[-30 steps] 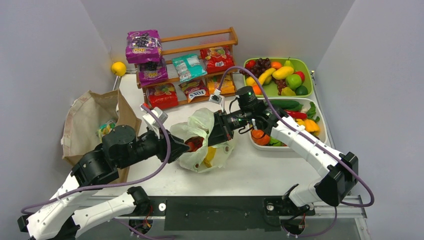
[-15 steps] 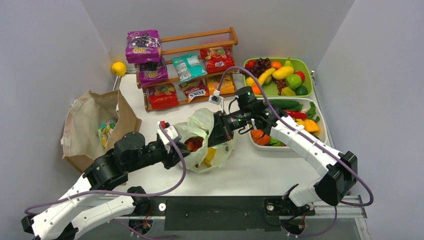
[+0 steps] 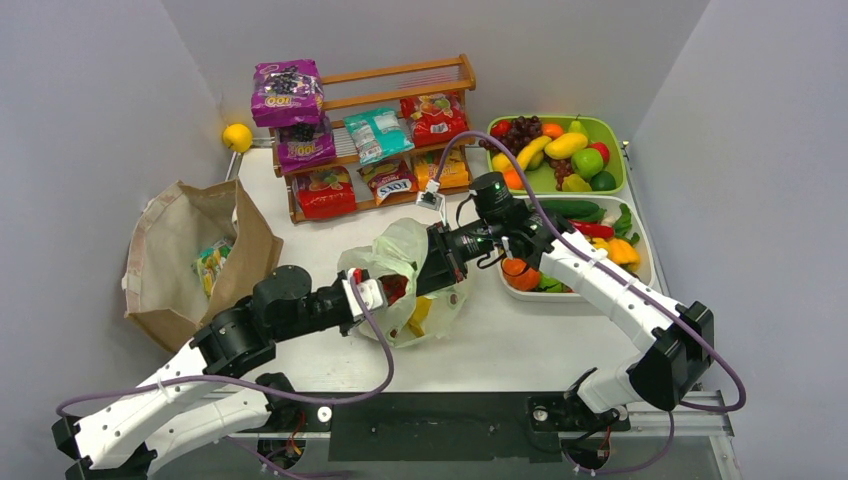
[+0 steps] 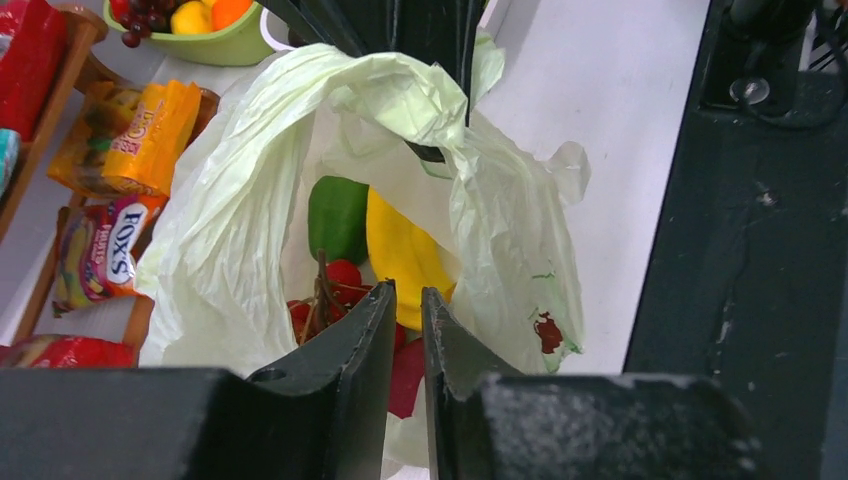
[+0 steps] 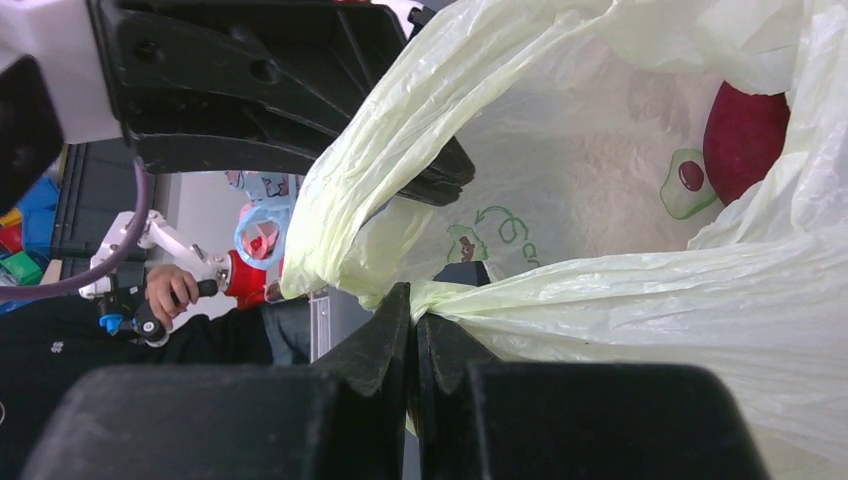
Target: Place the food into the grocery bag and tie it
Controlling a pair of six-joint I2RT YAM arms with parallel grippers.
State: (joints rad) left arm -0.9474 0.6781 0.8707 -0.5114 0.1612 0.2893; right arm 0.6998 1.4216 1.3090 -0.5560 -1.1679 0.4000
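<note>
Standing by the white table [image 3: 520, 340], I see plain grey walls [image 3: 90, 120] closing it in on three sides and a black rail [image 3: 430, 410] along its near edge. The grocery bag [image 3: 400, 245] slumps at the middle of the table, mouth gaping, its pale green film crumpled.

Inside the bag lie a yellow piece [image 4: 400, 250], a green piece [image 4: 337, 215] and red cherries [image 4: 342, 275].

Behind the bag stands a wooden rack [image 3: 400, 75] of snack packets, purple packets [image 3: 287, 92] at its left end and a FOX'S packet [image 3: 388, 180] on its low shelf. Left of the bag a brown paper bag [image 3: 255, 235] stands open, and a yellow ball [image 3: 237, 136] lies further back on that side. Right of the bag sits a white tray [image 3: 640, 265] of vegetables, and behind it a green tray [image 3: 610, 125] of fruit.

The right arm reaches across the white tray, so part of that tray is hidden. The right gripper [image 5: 412, 300] is clamped tight on a fold of the bag's rim on the far right side. The left gripper [image 4: 408, 300] comes in from the bag's near left, its tips at the rim, the jaws only a slit apart. Whether any film is caught between them I cannot tell.
</note>
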